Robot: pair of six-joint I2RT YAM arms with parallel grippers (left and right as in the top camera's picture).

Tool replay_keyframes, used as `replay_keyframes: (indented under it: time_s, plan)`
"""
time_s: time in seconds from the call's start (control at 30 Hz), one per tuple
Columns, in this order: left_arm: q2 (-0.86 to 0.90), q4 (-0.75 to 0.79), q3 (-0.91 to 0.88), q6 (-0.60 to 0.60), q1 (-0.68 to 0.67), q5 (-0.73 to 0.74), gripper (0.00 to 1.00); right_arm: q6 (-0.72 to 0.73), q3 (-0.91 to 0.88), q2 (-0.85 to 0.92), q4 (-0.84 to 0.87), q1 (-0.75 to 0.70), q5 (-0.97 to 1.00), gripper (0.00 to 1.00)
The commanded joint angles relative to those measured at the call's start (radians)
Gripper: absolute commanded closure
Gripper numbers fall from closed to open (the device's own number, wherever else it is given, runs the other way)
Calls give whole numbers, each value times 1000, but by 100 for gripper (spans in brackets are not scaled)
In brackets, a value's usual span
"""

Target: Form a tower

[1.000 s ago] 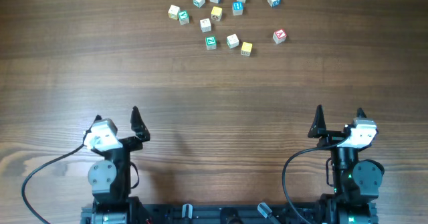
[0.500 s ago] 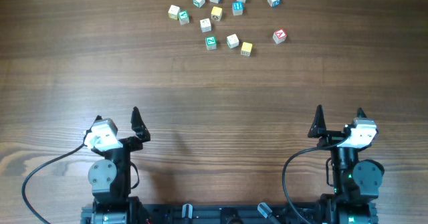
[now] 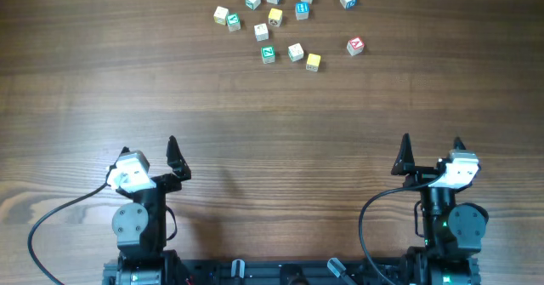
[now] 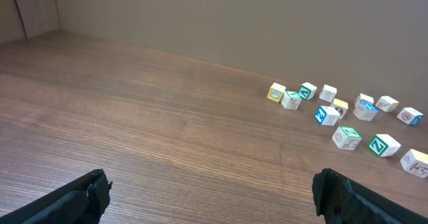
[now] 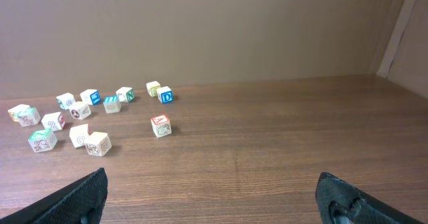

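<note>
No tower is in view. Several small wooden letter cubes [image 3: 285, 21] lie loose and single on the far side of the table, also seen as cubes [image 4: 348, 120] in the left wrist view and cubes [image 5: 80, 117] in the right wrist view. A red-marked cube [image 3: 355, 45] sits apart on the right, and a green-marked cube [image 3: 268, 54] is at the near edge of the group. My left gripper [image 3: 149, 145] and right gripper [image 3: 431, 140] stand open and empty near the front, far from the cubes. Bare wood shows between the left gripper [image 4: 210, 180] jaws and the right gripper [image 5: 210, 177] jaws.
The wooden table [image 3: 272, 115] stretches between the arms and the cubes. A yellow cube [image 3: 313, 61] lies at the group's near side. A plain wall [image 5: 214, 30] rises behind the far table edge. Cables run from both arm bases at the front.
</note>
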Motion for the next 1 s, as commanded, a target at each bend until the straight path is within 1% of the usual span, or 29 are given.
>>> replay_keyframes:
  time_s: [0.0,0.73,0.97]
  plan:
    - [4,0,-6,-2,-8,-10,0,-11,-1,-5,3,4,-13,0]
    - [4,8,-6,-2,-9,-9,0,-12,-1,-3,3,4,-13,0]
    - [4,19,-6,-2,-8,-31,0,-12,-1,-3,3,4,-13,0]
